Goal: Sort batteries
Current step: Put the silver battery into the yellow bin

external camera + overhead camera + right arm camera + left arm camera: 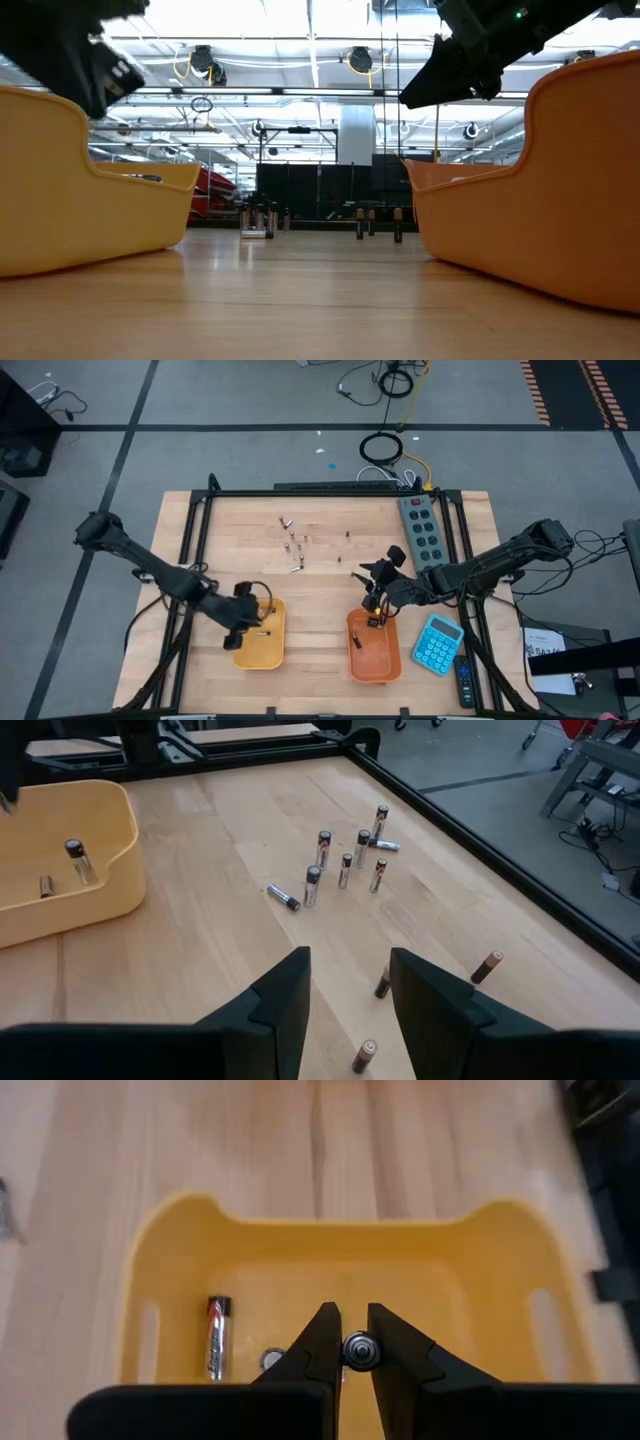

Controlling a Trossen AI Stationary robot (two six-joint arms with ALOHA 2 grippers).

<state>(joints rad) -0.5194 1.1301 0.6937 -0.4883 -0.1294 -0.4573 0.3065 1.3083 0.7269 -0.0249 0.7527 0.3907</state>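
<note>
Yellow tray (500, 1240) under left gripper (356, 1342), jaws gripping battery (360, 1350); right gripper (348, 985) jaws apart.

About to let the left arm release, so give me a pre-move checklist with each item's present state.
1. Left gripper shut on a battery: ok.
2. Left gripper positioned over the yellow tray: ok.
3. Tray floor under it free of the lying battery: ok, that one lies to the side.
4. Right gripper open, holding nothing: ok.
5. Right arm away from the yellow tray, by the orange tray: ok.
6. Held battery's kind matches the tray: cannot tell.
</note>
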